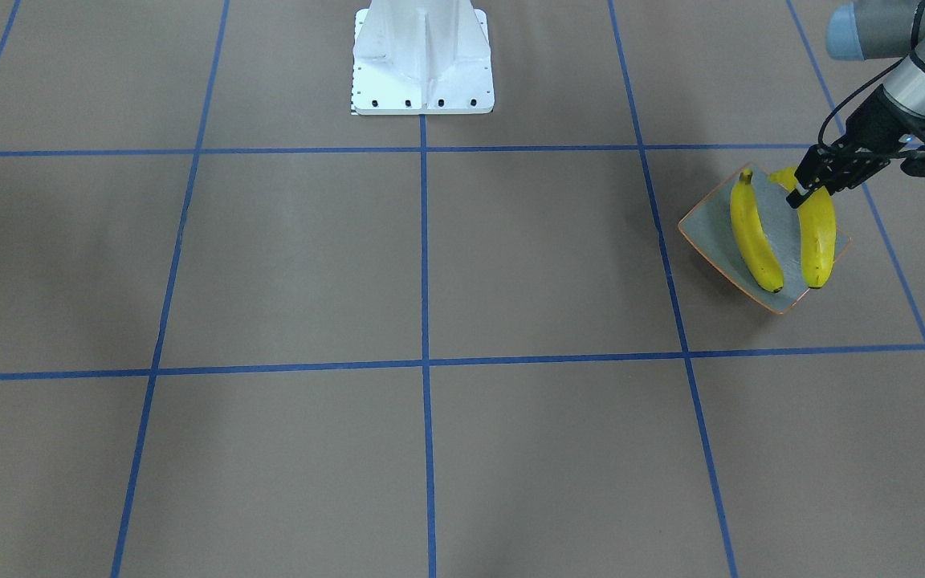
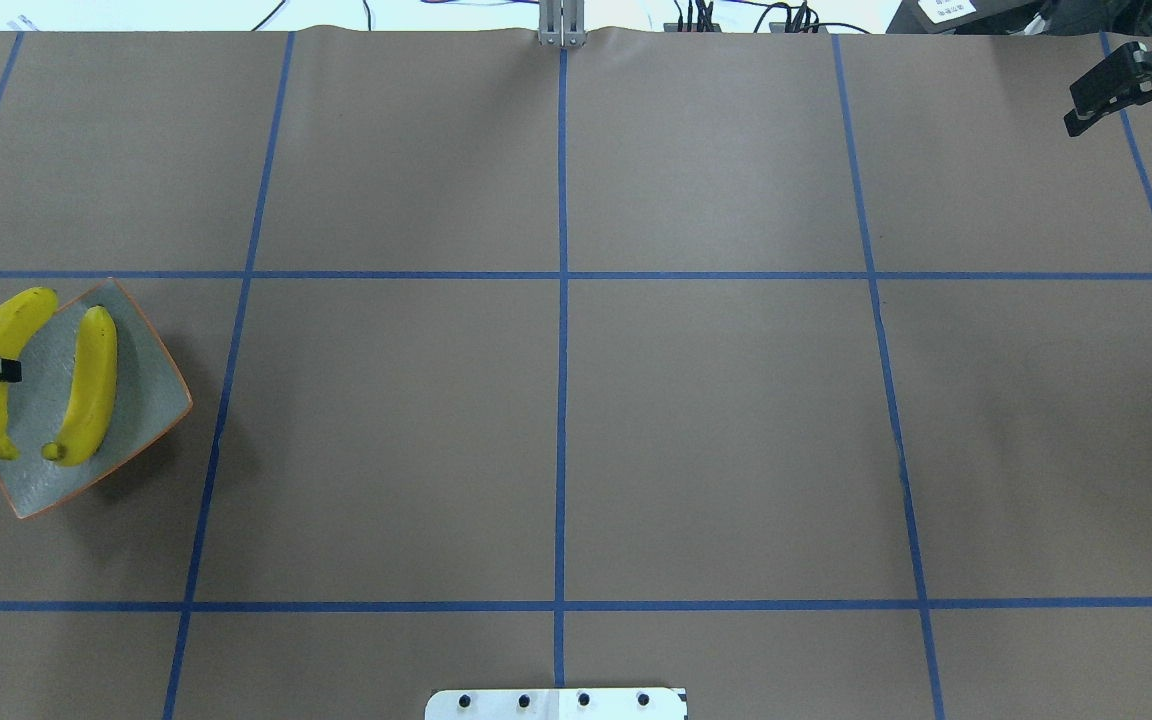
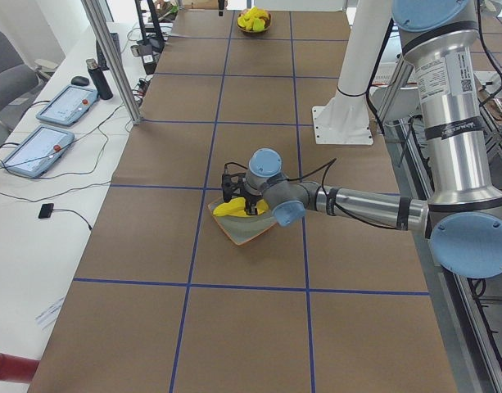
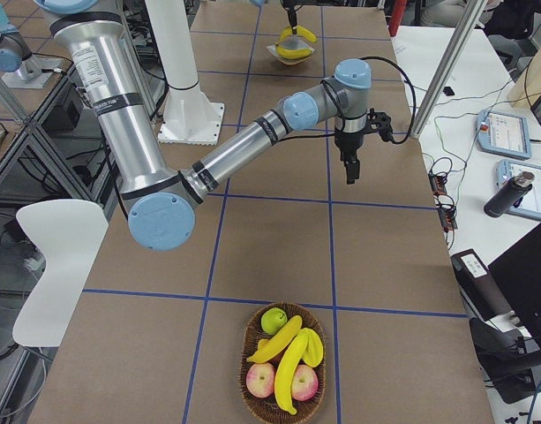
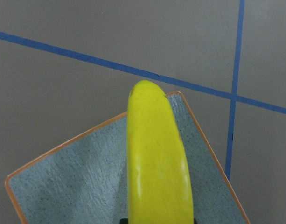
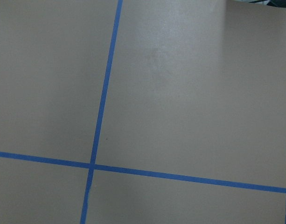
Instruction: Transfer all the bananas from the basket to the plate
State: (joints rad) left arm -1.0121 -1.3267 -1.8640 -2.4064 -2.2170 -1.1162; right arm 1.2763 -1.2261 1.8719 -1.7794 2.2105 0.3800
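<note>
The plate (image 1: pixel 719 233) sits at the table's left end. One banana (image 1: pixel 754 241) lies flat across it. My left gripper (image 1: pixel 801 195) is shut on a second banana (image 1: pixel 820 241), gripping near its stem end, low along the plate's outer edge. The left wrist view looks down that banana (image 5: pixel 156 163) over the plate (image 5: pixel 77 186). The basket (image 4: pixel 244 353) at the table's right end holds at least three more bananas (image 4: pixel 288 362). My right gripper (image 2: pixel 1076 122) hangs open and empty above bare table near the far right edge, away from the basket.
The basket also holds two red apples (image 4: pixel 261 380) and a green fruit (image 4: pixel 273 320). The white robot base (image 1: pixel 422 60) stands mid-table on my side. Blue tape lines cross the brown table cover. Tablets and cables lie on a side table (image 3: pixel 54 123).
</note>
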